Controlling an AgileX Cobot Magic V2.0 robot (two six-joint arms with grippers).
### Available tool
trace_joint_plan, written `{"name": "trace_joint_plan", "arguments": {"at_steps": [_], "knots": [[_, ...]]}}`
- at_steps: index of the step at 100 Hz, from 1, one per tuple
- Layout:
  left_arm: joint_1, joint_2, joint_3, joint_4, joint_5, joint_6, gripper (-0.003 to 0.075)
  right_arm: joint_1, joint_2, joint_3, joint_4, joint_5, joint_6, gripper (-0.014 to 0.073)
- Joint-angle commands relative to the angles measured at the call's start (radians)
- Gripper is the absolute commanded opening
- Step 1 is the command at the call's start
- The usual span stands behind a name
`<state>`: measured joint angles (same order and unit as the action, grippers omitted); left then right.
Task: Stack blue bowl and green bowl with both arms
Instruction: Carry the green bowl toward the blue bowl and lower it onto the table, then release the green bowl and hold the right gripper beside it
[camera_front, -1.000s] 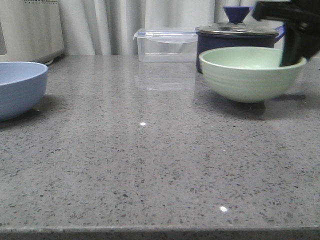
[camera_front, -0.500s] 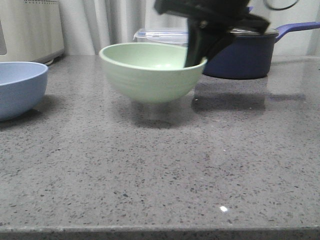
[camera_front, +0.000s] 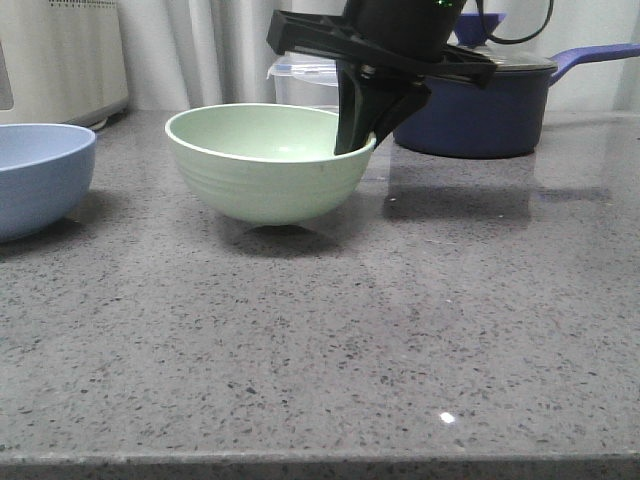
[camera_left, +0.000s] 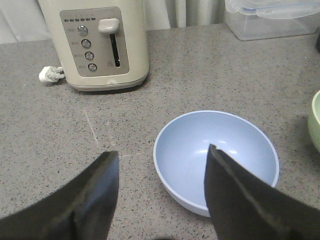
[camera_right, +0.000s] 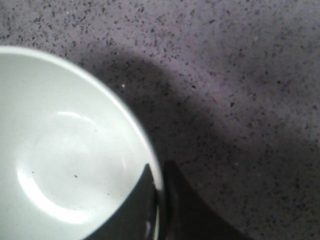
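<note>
Gripping the green bowl (camera_front: 268, 164) by its rim, the right tool (camera_front: 362, 130) is clenched w/ one finger inside and one outside the wall, seen clearly in the right wrist view. The bowl is sitting at or just above the counter (camera_front: 320, 340); can't tell if it's touching. Taking the green bowl as landmark: the blue bowl (camera_front: 38, 176) is resting well off to its left, a navy pot (camera_front: 500, 105) behind-right, a clear plastic box (camera_front: 305, 82) right behind. The left tool (camera_left: 160, 192) is hanging released, well above the counter and back from the blue bowl (camera_left: 216, 160), fingers spread wide, gripping nothing. Step in hand, prob.: placing the green bowl mid-counter as base. Next move likely calls for the left tool dropping onto the blue rim, pinching, then lifting it over into the green one.
</note>
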<state>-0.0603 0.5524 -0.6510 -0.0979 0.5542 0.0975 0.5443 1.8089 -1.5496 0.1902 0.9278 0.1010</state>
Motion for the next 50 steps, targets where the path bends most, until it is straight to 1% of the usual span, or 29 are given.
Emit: {"name": "trace_joint_plan", "arguments": {"at_steps": [1, 9, 16, 34, 50], "knots": [[0.002, 0.01, -0.035, -0.011, -0.08, 0.002, 0.0389, -0.002, -0.043, -0.036, 0.01, -0.039, -0.007, 0.0106], [0.002, 0.01, -0.035, -0.011, -0.08, 0.002, 0.0389, -0.002, -0.043, -0.036, 0.01, -0.038, -0.007, 0.02], [0.002, 0.01, -0.035, -0.011, -0.08, 0.002, 0.0389, -0.002, -0.043, -0.036, 0.01, -0.038, -0.007, 0.0246], [0.002, 0.01, -0.035, -0.011, -0.08, 0.002, 0.0389, -0.002, -0.069, -0.036, 0.006, -0.039, -0.007, 0.0255], [0.002, 0.01, -0.035, -0.011, -0.08, 0.002, 0.0389, -0.002, -0.136, -0.035, -0.032, -0.02, -0.007, 0.0255]]}}
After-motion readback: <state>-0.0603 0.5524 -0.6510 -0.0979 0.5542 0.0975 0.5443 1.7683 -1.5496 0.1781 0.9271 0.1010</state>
